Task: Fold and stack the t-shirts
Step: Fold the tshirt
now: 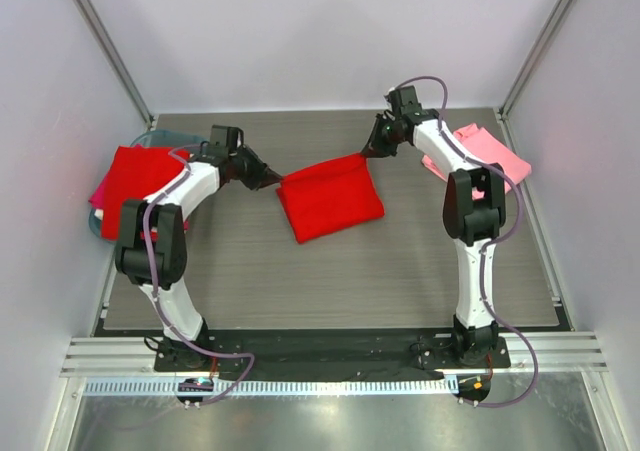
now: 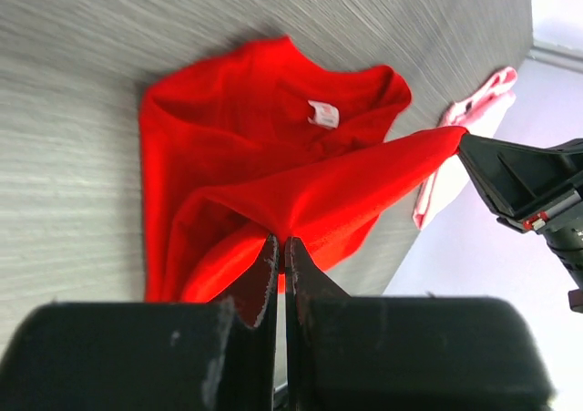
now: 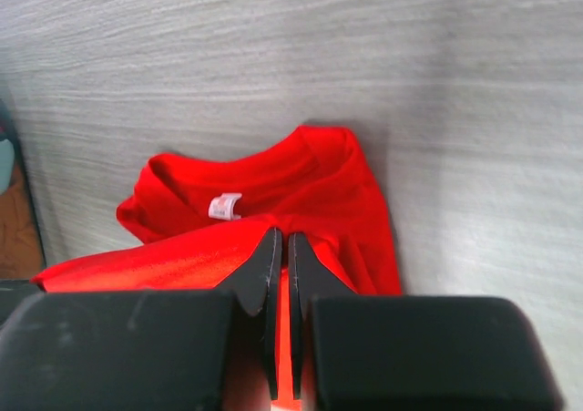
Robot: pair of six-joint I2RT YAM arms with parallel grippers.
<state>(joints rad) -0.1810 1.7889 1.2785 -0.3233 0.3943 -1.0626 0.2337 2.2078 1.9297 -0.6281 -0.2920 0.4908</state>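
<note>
Cloth nearest: red t-shirt [image 1: 335, 209] spread mid-worktop, collar and white label [image 2: 322, 113] facing up, part-folded by the look of it. On one lifted corner, left pincer [image 2: 280, 241] pressed tight; on the other, right pincer [image 3: 281, 238] likewise nipping cloth, with the edge pulled taut between. Seemingly mid-fold. Best to carry both corners over together at equal height, keep the tension even, lay the edge square onto the lower layer, then let go without dragging. Farther right, pink t-shirt [image 1: 492, 151] lying on the worktop [image 1: 330, 291]; far left, red cloth [image 1: 135, 181] heaped over a teal basin [image 1: 150, 134]
</note>
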